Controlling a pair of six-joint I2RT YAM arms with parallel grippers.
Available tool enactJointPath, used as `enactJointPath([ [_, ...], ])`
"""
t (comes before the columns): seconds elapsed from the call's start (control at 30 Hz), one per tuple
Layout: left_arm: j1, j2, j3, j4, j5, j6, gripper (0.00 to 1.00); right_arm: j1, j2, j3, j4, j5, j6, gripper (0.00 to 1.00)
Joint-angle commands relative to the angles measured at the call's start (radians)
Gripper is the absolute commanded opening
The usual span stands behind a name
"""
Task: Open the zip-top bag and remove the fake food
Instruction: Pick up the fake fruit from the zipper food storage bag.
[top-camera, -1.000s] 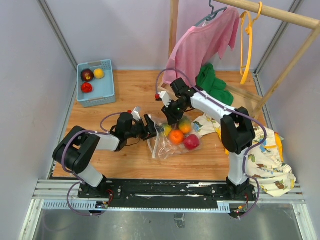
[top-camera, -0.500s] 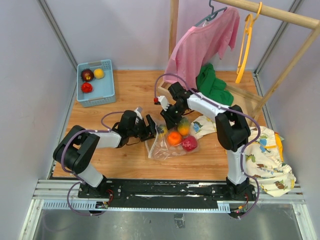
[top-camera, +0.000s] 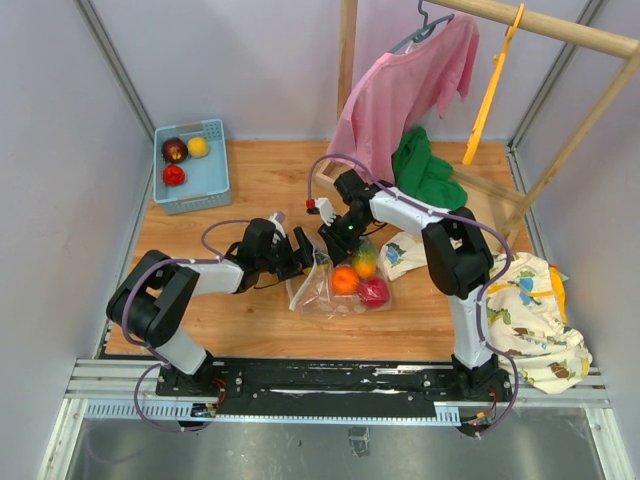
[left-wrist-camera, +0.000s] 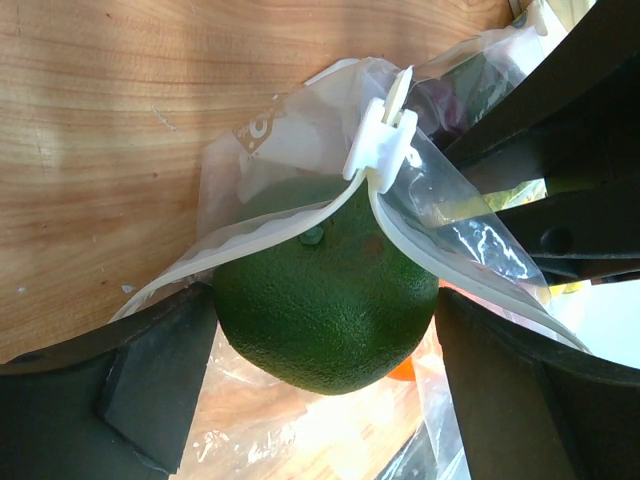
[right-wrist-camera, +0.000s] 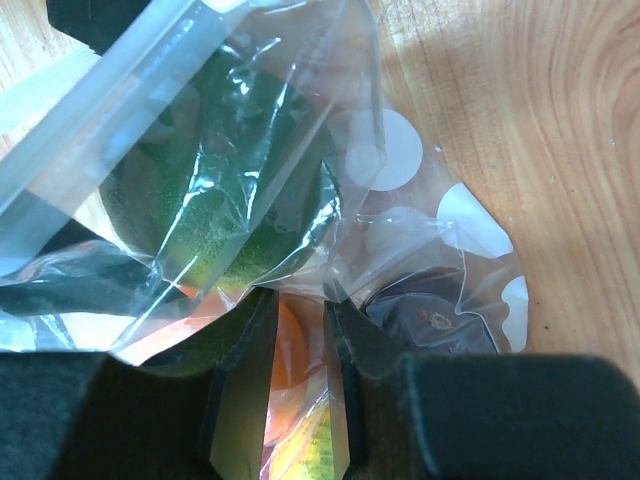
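Observation:
The clear zip-top bag (top-camera: 318, 296) lies on the wooden table mid-front, holding an orange fruit (top-camera: 345, 280), a red one (top-camera: 374, 292) and a yellow-green one (top-camera: 365, 263). My left gripper (top-camera: 307, 252) is at the bag's left end. In the left wrist view its jaws (left-wrist-camera: 325, 345) are open around a dark green fruit (left-wrist-camera: 325, 290) sitting in the bag mouth, under the white zip slider (left-wrist-camera: 385, 140). My right gripper (top-camera: 336, 238) is at the bag's far edge, with its fingers (right-wrist-camera: 298, 320) slightly open at the bag film (right-wrist-camera: 400, 200). A dark purple fruit (right-wrist-camera: 425, 315) shows through the plastic.
A blue basket (top-camera: 215, 185) at the far left holds three fruits. A wooden rack (top-camera: 580, 32) carries a pink shirt (top-camera: 410, 85) and a yellow hanger (top-camera: 485, 95). A green garment (top-camera: 425, 170) and a cartoon-print cloth (top-camera: 535, 320) lie to the right.
The bag and its fruits have slid left toward the left gripper. The right gripper moved left with the bag. The yellow hanger has swung.

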Motion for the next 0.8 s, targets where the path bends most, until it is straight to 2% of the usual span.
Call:
enactJointPath([
  [0.0,-0.008,0.031,0.022,0.021,-0.047,0.008,0.93,0.02,0.029,0.022,-0.019,-0.048,0.02,0.26],
  [0.1,-0.008,0.058,0.026,0.024,-0.047,0.004,0.9,0.02,0.032,0.019,-0.019,-0.047,0.021,0.27],
  [0.2,-0.008,0.071,0.024,0.022,-0.048,0.003,0.83,0.02,0.032,0.018,-0.017,-0.035,0.023,0.27],
  [0.3,-0.008,0.06,0.017,0.012,-0.044,0.014,0.61,0.014,0.026,0.013,-0.017,-0.009,0.026,0.27],
  [0.4,-0.008,0.031,0.014,-0.014,-0.043,0.032,0.46,0.005,0.02,0.005,-0.013,0.026,0.031,0.27],
  [0.53,-0.008,-0.019,0.012,-0.049,-0.029,0.053,0.39,-0.007,0.01,-0.007,-0.004,0.087,0.038,0.25],
  [0.77,-0.008,-0.091,0.009,-0.17,0.011,0.087,0.36,-0.025,0.005,-0.016,0.006,0.193,0.055,0.2],
])
